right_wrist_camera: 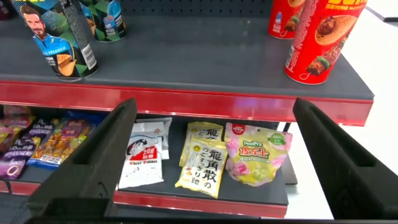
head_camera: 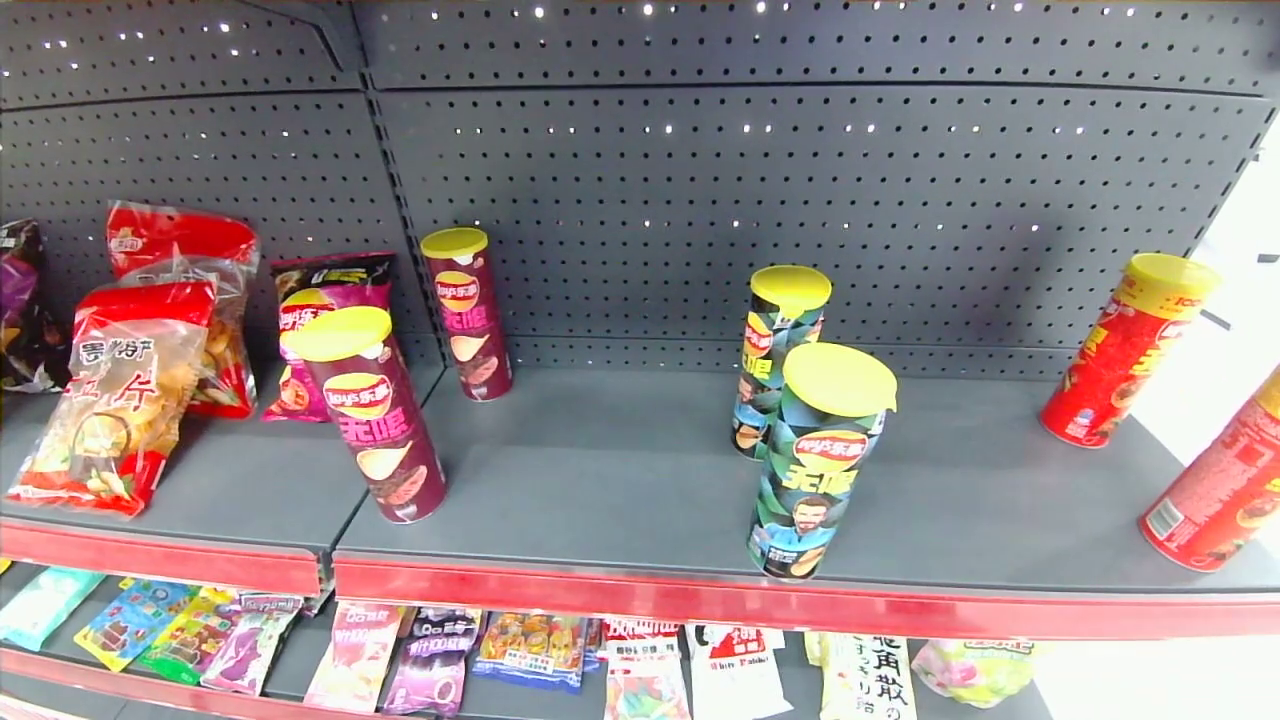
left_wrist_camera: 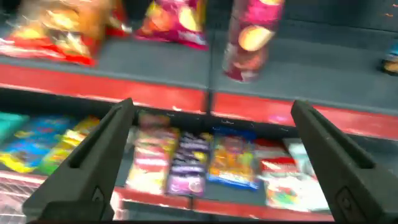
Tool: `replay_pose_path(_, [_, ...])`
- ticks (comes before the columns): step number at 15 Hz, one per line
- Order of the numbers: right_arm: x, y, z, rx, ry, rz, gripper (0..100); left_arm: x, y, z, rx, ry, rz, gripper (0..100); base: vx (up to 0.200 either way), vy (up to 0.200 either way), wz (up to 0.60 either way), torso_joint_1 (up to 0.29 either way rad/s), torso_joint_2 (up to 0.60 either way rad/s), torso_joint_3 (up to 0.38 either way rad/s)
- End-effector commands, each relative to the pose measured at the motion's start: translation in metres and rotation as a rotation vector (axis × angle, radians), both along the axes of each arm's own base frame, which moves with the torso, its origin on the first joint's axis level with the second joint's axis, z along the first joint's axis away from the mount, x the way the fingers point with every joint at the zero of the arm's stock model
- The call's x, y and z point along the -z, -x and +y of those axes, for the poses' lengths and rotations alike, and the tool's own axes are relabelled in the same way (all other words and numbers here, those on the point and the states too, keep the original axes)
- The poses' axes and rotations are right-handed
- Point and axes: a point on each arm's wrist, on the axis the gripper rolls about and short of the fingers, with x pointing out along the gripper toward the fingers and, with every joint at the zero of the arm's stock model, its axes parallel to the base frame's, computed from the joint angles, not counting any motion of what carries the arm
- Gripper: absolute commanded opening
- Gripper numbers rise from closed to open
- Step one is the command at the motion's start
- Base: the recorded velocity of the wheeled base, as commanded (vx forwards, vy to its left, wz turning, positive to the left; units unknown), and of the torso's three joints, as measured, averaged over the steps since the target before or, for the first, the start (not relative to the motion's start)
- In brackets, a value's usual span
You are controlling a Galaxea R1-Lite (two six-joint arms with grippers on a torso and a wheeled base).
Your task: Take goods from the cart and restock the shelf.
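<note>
The dark grey shelf carries chip cans with yellow lids. Two maroon cans stand at its left, two green-blue cans in the middle, and two red cans lean at the right. My left gripper is open and holds nothing, in front of the shelf's red edge below a maroon can. My right gripper is open too, with nothing between its fingers, facing the shelf front between a green-blue can and a red can.
Snack bags lean at the shelf's far left. The lower shelf holds several flat packets. A red lip runs along the shelf front and a pegboard wall closes the back. Bare shelf lies between the can groups.
</note>
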Motion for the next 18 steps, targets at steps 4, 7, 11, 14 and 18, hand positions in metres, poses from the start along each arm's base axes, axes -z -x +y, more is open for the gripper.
replay_pose_path(4, [-0.072, -0.001, 0.002, -0.131, -0.057, -0.068, 100, 0.005, 0.000, -0.002, 0.066, -0.169, 0.028, 100, 0.000, 0.000, 0.00, 0.000, 0.00, 0.000])
replay_pose_path(7, [-0.127, -0.019, 0.002, -0.211, -0.045, -0.051, 100, 0.008, 0.001, -0.001, -0.055, -0.099, 0.069, 100, 0.000, 0.000, 0.00, 0.000, 0.00, 0.000])
replay_pose_path(11, [-0.135, -0.107, 0.014, -0.249, 0.149, 0.277, 100, 0.009, 0.006, -0.001, -0.024, -0.113, -0.003, 100, 0.000, 0.000, 0.00, 0.000, 0.00, 0.000])
replay_pose_path(14, [-0.121, -0.146, 0.022, -0.263, 0.176, 0.437, 100, 0.009, 0.006, -0.001, -0.024, -0.111, -0.003, 100, 0.000, 0.000, 0.00, 0.000, 0.00, 0.000])
replay_pose_path(18, [-0.091, -0.185, 0.049, -0.326, 0.268, 0.639, 100, 0.009, 0.006, -0.001, -0.024, -0.113, -0.003, 100, 0.000, 0.000, 0.00, 0.000, 0.00, 0.000])
